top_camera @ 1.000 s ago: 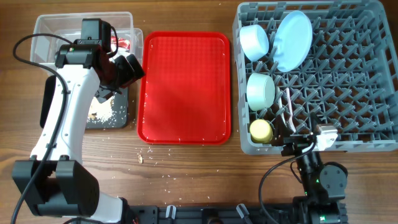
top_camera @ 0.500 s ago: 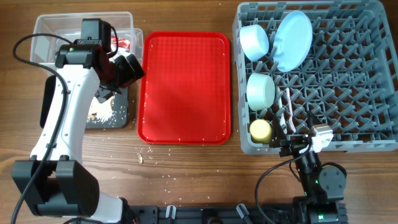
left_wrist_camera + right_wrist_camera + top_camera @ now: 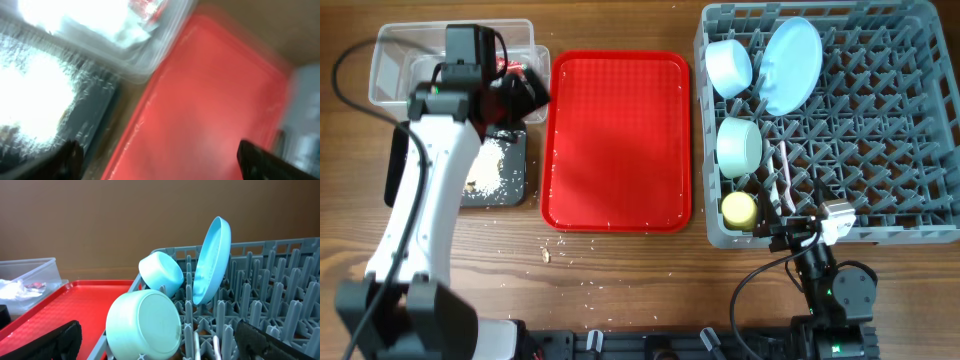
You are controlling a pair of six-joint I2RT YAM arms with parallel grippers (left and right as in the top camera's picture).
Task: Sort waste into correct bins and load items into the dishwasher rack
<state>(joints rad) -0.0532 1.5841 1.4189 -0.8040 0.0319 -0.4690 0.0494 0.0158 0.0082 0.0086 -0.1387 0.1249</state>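
My left gripper (image 3: 523, 90) hangs open and empty over the near right corner of the clear tub (image 3: 395, 45). The blurred left wrist view shows its fingers (image 3: 160, 162) spread above the red tray's edge. The tub holds the white napkin (image 3: 95, 20) and the red-and-white wrapper (image 3: 516, 69). The black tray (image 3: 515, 175) holds beige crumbs (image 3: 485, 170). The grey rack (image 3: 880, 130) holds the blue plate (image 3: 792, 65), small blue bowl (image 3: 728, 66), green bowl (image 3: 738, 145), yellow cup (image 3: 740, 209) and white cutlery (image 3: 782, 178). My right gripper (image 3: 792, 226) is open and empty at the rack's front edge, facing the green bowl (image 3: 145, 325).
The flat red tray (image 3: 616, 140) lies between the bins and the rack, with a few specks along its front rim. Loose crumbs (image 3: 547, 254) lie on the wooden table in front of it. The left arm crosses over the black tray's left side.
My left gripper has swung back from above the black tray to the clear tub's right end, uncovering the crumbs. The right arm has barely moved.
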